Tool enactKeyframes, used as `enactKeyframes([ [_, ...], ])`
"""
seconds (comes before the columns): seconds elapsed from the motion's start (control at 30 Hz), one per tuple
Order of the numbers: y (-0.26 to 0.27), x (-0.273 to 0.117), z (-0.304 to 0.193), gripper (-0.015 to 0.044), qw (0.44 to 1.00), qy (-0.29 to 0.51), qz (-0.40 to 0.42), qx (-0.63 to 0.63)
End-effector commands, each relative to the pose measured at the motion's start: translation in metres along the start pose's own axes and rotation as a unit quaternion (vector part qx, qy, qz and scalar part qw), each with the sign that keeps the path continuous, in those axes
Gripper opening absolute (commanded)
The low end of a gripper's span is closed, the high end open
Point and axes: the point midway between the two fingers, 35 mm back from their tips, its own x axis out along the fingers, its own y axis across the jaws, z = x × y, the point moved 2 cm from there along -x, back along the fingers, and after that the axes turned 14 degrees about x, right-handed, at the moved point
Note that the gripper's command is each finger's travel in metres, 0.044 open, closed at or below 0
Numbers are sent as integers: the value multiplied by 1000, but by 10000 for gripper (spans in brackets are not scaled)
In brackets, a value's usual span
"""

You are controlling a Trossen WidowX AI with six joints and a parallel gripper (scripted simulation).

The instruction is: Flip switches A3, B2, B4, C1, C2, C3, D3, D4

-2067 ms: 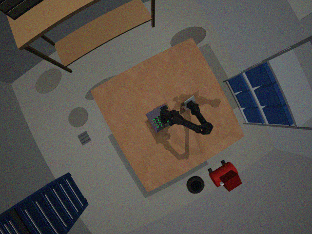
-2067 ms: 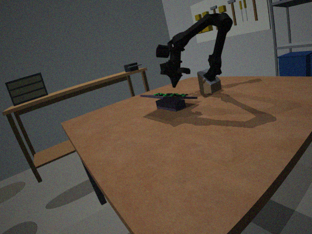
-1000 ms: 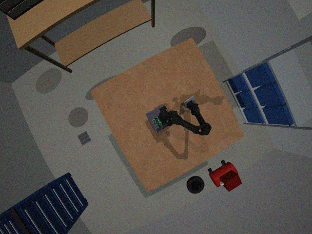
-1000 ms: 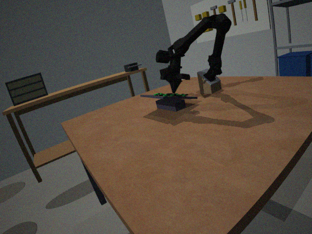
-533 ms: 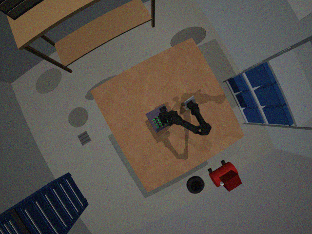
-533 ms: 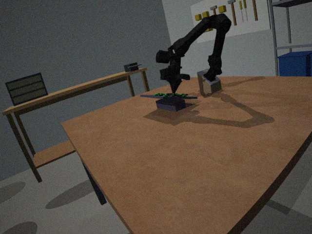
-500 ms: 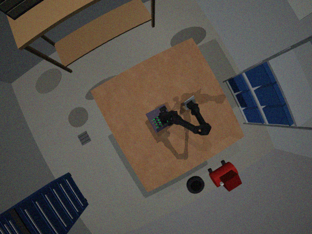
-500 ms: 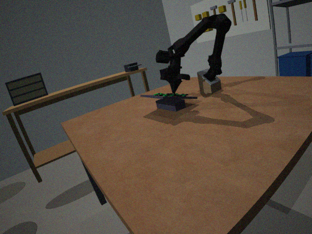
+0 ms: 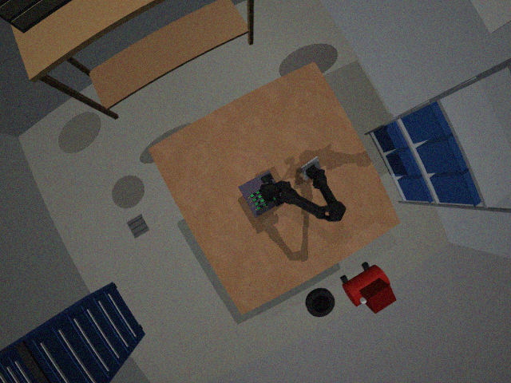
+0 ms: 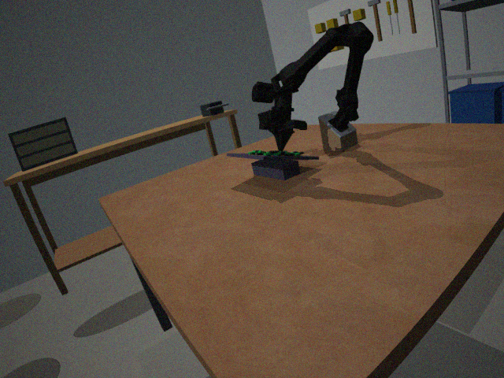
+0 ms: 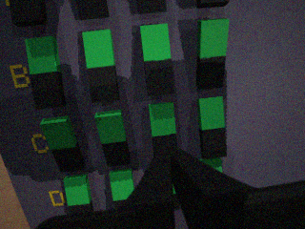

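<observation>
The switch panel stands on a dark block. My gripper is shut and empty, pointing down, its tip at the dark near end of switch C3; contact is hard to tell. In the wrist view B2, B3, B4 and C4 show bright green far halves. C1 and C2 look darker green with a bright far lip. D1 and D2 show green. The fingers hide most of D3 and D4; row A is mostly cut off.
The panel rests on the brown table. The arm's grey base mount stands beyond the panel in the exterior view. The arm arches over from it, and its wrist covers part of the panel in the top view.
</observation>
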Motion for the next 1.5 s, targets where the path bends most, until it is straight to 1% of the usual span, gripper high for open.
enactKeyframes([
  [0.0,0,1,0,0,1000,-1,2,1],
  [0.6,0,1,1,0,1000,0,0,-1],
  [0.67,-1,-15,3,0,1000,3,-3,0],
  [0.77,0,-53,4,0,1000,10,-3,1],
  [0.83,0,-62,3,0,1000,12,-3,2],
  [0.97,0,-62,2,0,1000,12,-3,2],
  [1.07,-5,-62,-16,0,1000,13,-3,2],
  [1.13,-5,-62,-18,0,1000,13,-3,2],
  [1.17,-5,-59,-17,0,1000,14,-3,2],
  [1.27,-5,-30,-17,0,1000,24,-5,2],
  [1.47,-4,-26,-17,0,1000,25,-5,2],
])
